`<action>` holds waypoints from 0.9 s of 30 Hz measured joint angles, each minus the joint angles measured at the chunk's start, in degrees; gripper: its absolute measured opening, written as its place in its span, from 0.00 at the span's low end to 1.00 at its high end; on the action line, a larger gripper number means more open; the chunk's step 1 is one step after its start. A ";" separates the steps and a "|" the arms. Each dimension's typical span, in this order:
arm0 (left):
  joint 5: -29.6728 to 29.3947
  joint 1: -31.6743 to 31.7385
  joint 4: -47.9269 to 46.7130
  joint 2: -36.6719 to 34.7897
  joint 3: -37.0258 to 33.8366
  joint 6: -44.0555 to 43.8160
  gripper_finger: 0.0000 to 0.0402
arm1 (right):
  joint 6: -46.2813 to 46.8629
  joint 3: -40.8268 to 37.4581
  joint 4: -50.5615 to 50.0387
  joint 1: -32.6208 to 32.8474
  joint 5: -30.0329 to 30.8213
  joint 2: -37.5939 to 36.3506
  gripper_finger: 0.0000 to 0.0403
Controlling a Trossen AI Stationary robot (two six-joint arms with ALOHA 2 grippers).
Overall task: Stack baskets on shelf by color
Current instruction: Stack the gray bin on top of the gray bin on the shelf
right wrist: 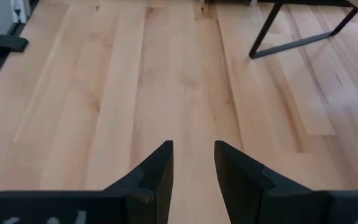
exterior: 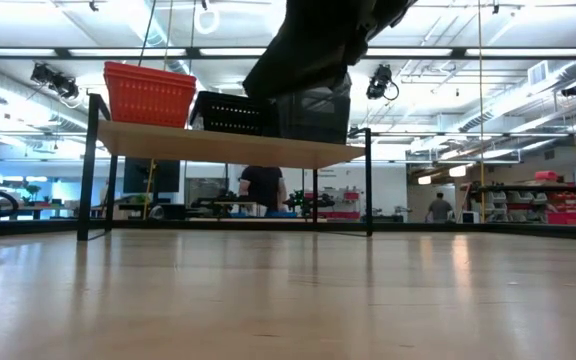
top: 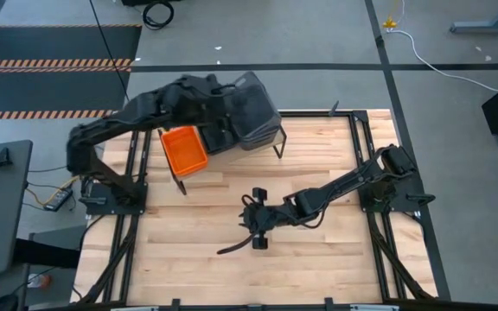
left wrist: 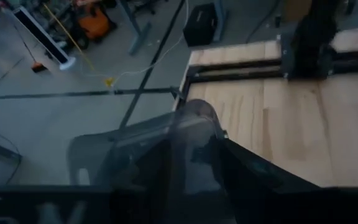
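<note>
Three stacks sit on the light wood shelf [exterior: 228, 148]: orange baskets [exterior: 148, 94] at its left end, black mesh baskets [exterior: 230, 112] in the middle, and grey ones [exterior: 320, 116] at its right end. My left gripper [top: 229, 112] reaches over the shelf, shut on one more grey basket [top: 256, 108]. That basket hangs tilted over the grey stack. In the high view the arm hides the black baskets, and the orange stack [top: 184, 149] shows beside it. My right gripper [top: 258, 229] waits open, low over the middle of the tabletop. My left gripper [left wrist: 191, 158] holds the grey basket by one wall near its rim [left wrist: 194, 115], and the wall stands between the two fingers. The basket [exterior: 303, 45] is tilted, its low end toward the black stack. Whether it touches the grey stack beneath, I cannot tell.
The slatted wooden tabletop [top: 318, 268] lies bare in front of the shelf and around the right gripper [right wrist: 193, 165]. The shelf's thin black legs [right wrist: 297, 37] stand on it. The table's black frame [top: 366, 142] runs along its edges. People stand in the room far behind the table.
</note>
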 joint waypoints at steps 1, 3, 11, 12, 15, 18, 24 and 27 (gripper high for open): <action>-0.05 -0.35 -0.72 -1.42 0.00 -0.30 0.35 | -0.03 0.00 -0.25 -0.24 0.00 0.00 0.31; -0.08 -1.27 -2.24 -3.86 0.01 -0.79 0.35 | -0.30 0.00 -0.62 -0.83 0.05 -0.04 0.31; -0.04 -4.70 -10.15 -11.17 0.00 -6.30 0.35 | -2.41 1.55 -0.22 -3.09 1.39 -3.43 0.31; -0.06 -5.16 -11.00 -11.48 0.00 -6.92 0.35 | -2.76 1.81 -0.64 -3.33 1.63 -4.17 0.31; 0.01 -6.74 -14.19 -11.96 -0.10 -8.66 0.35 | -3.90 2.53 -0.49 -3.96 1.65 -6.54 0.31; -0.12 -8.51 -14.11 -12.46 -2.05 -9.21 0.34 | -6.57 2.95 -0.05 -4.61 1.88 -9.33 0.31; -0.29 -9.73 -7.48 -16.99 -11.66 -9.49 0.30 | -11.28 2.93 0.93 -6.20 7.20 -14.81 0.31; -0.18 -10.15 -0.26 -20.82 -19.28 -10.06 0.29 | -13.00 2.93 1.63 -7.24 9.12 -16.89 0.31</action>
